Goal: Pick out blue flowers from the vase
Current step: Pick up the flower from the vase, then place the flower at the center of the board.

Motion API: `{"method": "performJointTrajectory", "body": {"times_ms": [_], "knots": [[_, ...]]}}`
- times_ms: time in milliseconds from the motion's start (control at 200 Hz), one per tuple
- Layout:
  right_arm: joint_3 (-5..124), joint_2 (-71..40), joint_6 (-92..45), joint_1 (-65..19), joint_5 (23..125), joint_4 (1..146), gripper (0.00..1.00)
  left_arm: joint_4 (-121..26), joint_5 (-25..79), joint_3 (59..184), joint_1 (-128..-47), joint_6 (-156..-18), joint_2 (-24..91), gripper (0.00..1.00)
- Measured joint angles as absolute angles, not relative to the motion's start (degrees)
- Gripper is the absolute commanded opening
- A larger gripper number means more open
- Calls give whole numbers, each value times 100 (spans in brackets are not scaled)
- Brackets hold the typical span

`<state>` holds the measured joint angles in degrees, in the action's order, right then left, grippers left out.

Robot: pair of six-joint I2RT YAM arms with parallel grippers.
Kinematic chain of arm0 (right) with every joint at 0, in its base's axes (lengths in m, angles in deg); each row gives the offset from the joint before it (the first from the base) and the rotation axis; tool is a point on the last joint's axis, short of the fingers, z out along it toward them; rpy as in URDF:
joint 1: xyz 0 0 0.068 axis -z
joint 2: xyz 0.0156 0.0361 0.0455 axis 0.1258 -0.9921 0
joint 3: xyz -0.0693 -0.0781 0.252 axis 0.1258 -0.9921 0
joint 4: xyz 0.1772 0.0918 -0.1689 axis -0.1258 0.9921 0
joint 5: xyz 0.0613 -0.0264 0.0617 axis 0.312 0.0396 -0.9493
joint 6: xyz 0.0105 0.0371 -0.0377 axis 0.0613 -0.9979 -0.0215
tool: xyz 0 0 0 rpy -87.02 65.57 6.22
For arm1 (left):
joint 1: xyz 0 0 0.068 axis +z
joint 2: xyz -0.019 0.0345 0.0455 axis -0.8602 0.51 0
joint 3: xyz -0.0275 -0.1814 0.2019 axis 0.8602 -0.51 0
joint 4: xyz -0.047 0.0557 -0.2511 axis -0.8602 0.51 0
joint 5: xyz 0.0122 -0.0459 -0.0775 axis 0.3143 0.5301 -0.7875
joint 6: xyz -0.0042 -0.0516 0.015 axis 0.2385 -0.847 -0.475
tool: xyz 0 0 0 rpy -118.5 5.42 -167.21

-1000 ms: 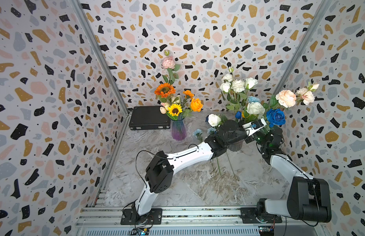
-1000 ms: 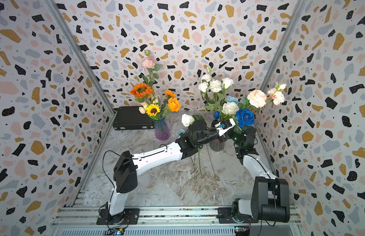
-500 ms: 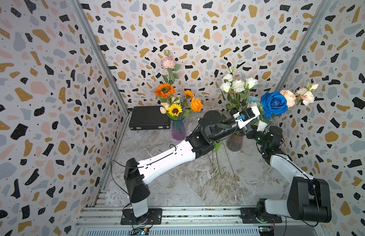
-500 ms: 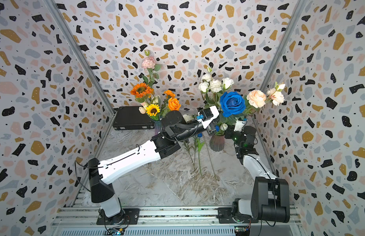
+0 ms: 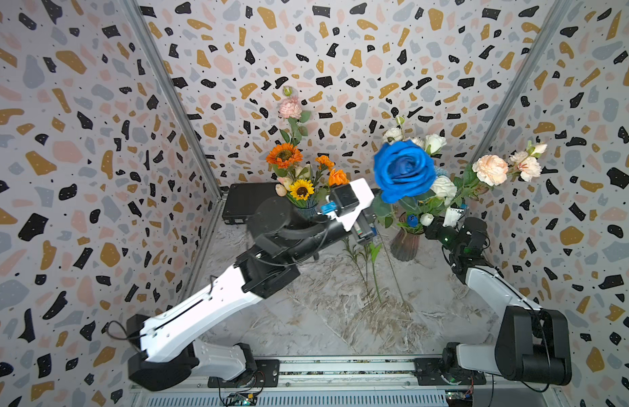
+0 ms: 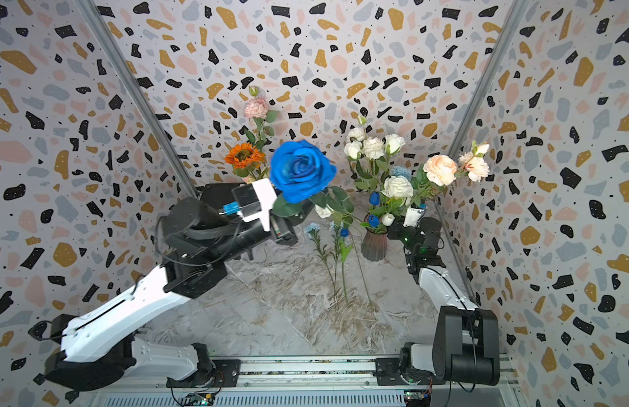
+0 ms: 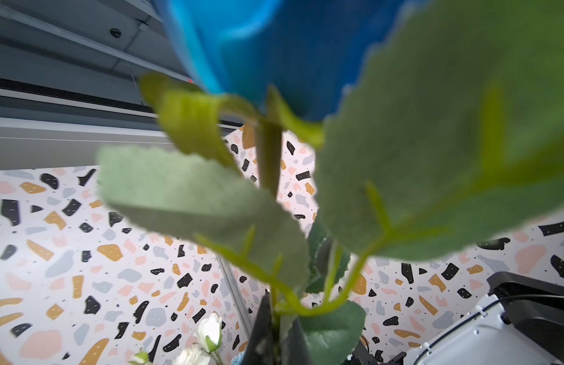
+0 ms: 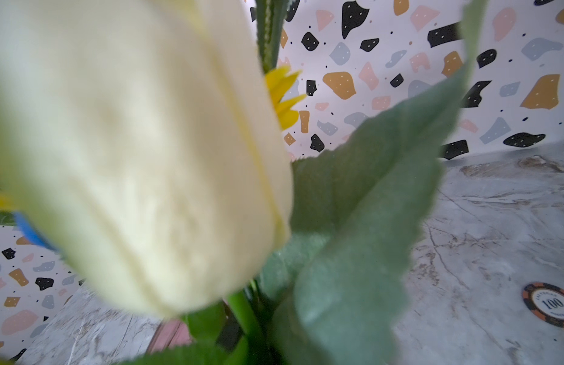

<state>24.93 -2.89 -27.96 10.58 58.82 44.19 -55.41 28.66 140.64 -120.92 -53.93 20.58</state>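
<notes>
Moved: over the last second my left arm has risen from beside the vase [image 5: 406, 245] and drawn the blue rose [image 5: 404, 171] up out of the bouquet. My right arm has stayed put.
Left arm: it stretches long from its base at the front rail, with the elbow lifted. The forearm reaches toward the back and the wrist tips up toward the top cameras.
Left gripper [image 7: 276, 335]: clamped on the blue rose's stem, below the leaves. In the wrist view the stem runs up out of the dark fingers [image 7: 261, 328] to the bloom.
Blue rose: held high above the table [image 6: 291, 317], bloom up and clear of the vase. In a top view it sits left of the white roses [image 6: 372, 146] and partly covers the sunflower bunch [image 6: 244, 156].
Right arm: low, with its white link running along the right wall. The wrist bends in toward the vase's neck.
Right gripper [image 5: 427, 229]: at the vase's rim among the stems. I cannot tell whether it grips anything, because a white bud [image 8: 132, 151] fills that wrist view.
Vase: upright near the back right. It holds tulip buds [image 6: 374, 198] and a pale blue carnation [image 6: 401, 172] among the white roses.
Loose blue flowers [image 6: 327, 253]: they lie flat on the table just left of the vase, heads toward the back.
</notes>
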Motion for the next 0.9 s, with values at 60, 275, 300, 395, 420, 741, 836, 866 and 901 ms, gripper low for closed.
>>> {"method": "performJointTrajectory", "body": {"times_ms": [60, 275, 300, 395, 420, 741, 836, 866, 901], "knots": [[2493, -289, -2789, 1058, 5880, 4417, 27, -5302, 2980, 14067, -12092, -5474, 1741, 0], [2495, -289, -2776, 1058, 5875, 4421, 27, -3984, 3612, 14408, -12022, -5996, 1286, 0], [2495, -289, -2774, 1058, 5875, 4421, 27, -3816, 3682, 14445, -11963, -6066, 1302, 0], [2498, -267, -2752, 1058, 5878, 4463, 27, -3208, 3664, 14523, -11430, -6488, 1444, 0], [2498, -256, -2741, 1058, 5880, 4482, 27, -3064, 3561, 14530, -11209, -6641, 1494, 0], [2498, -210, -2677, 1058, 5891, 4563, 26, -2033, 2318, 14740, -9316, -7942, 2985, 0], [2498, -210, -2677, 1058, 5891, 4563, 26, -1978, 1964, 15094, -9274, -8145, 3623, 0], [2498, -210, -2677, 1058, 5891, 4563, 26, -1969, 1876, 15203, -9274, -8195, 3798, 0], [2498, -210, -2677, 1058, 5891, 4563, 26, -1965, 1774, 15336, -9277, -8256, 4021, 0]]}}
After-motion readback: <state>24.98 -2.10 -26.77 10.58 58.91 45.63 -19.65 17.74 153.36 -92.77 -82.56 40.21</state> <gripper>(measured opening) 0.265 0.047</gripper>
